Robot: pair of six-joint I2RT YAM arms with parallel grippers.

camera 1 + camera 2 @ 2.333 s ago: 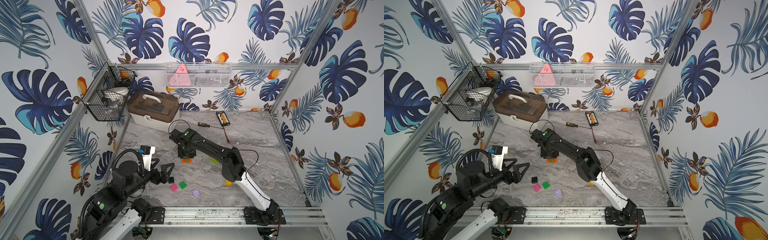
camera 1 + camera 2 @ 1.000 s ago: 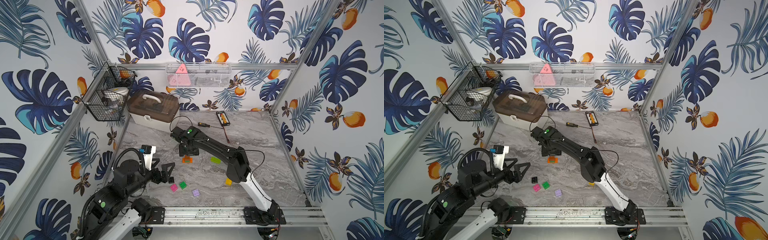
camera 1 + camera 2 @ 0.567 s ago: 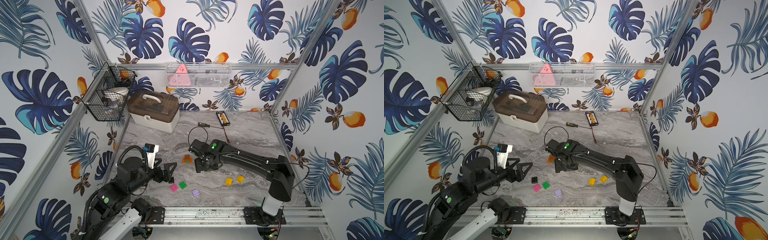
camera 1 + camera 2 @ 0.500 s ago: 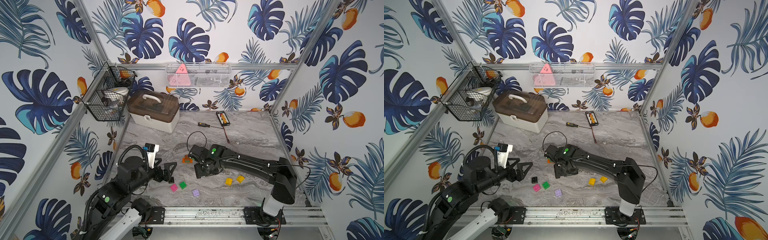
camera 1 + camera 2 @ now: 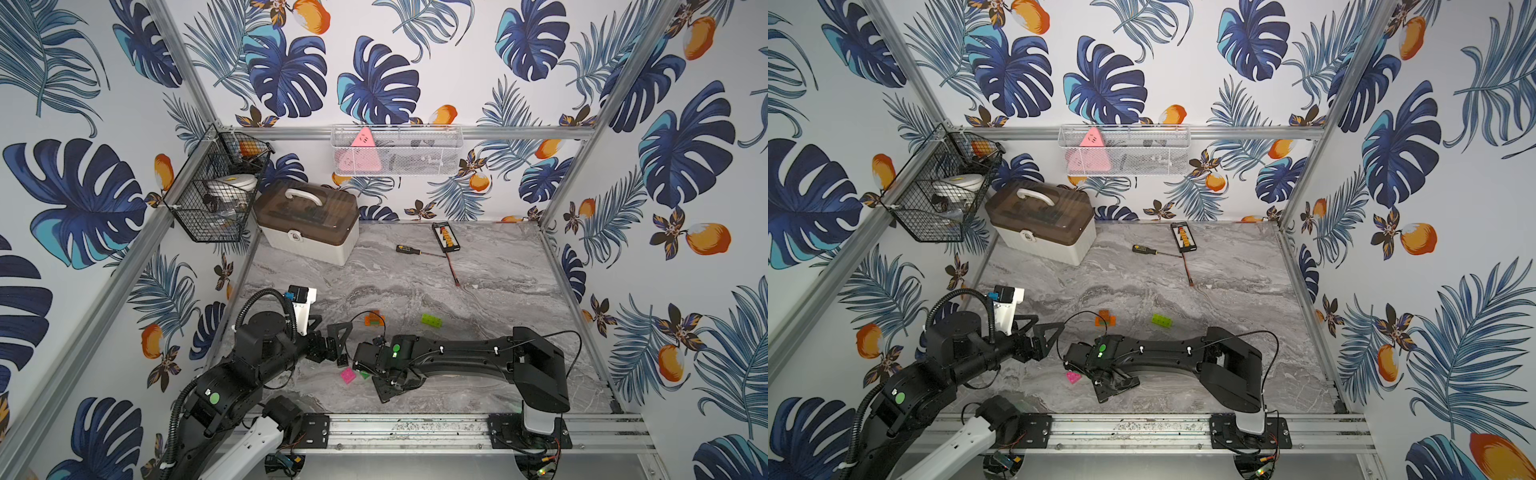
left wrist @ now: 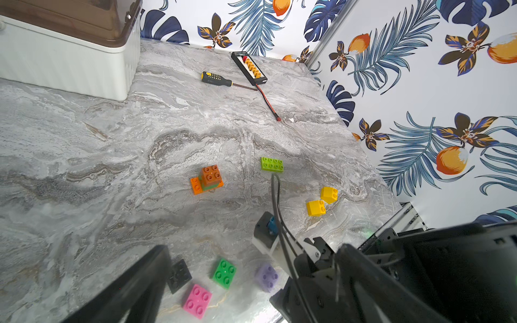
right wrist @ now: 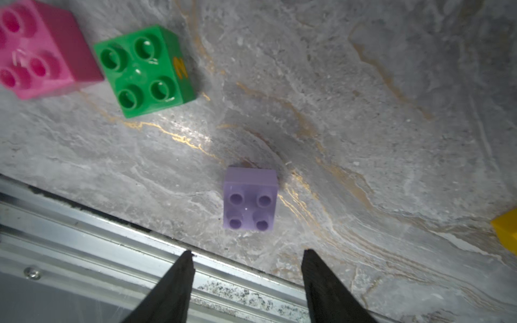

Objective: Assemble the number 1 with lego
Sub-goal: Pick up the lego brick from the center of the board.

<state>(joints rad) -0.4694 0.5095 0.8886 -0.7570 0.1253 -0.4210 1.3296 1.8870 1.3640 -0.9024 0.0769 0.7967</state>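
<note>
Leaf-and-orange wallpaper closes three sides of a grey marble table (image 5: 478,282); bearings below read a top view as a clock, twelve at the back wall. Near table centre stands the stack (image 5: 374,319), a long orange brick carrying a green and a brown square. A lime brick (image 5: 431,320) lies loose at its three o'clock. The right gripper (image 7: 247,253) hangs low by the six o'clock edge, jaws part-open and empty. The lilac brick (image 7: 250,198) lies studs-up just ahead of them, roughly centred on the gap. Judgement: the step in hand is picking up this brick for the digit's column. The next move calls for a short advance and descent so the jaws straddle its flat sides, then closure, lift and carry toward twelve o'clock. The gap looks nearly twice as wide as the brick, leaving ample margin for skew. The aluminium front rail (image 7: 84,237) runs close by the brick, so room on that side is tight. The green brick (image 7: 145,70) and pink brick (image 7: 36,50) sit near at nine o'clock. The left gripper (image 6: 253,247) hovers at ten o'clock, jaws wide and empty. Bare marble lies toward the stack.
</note>
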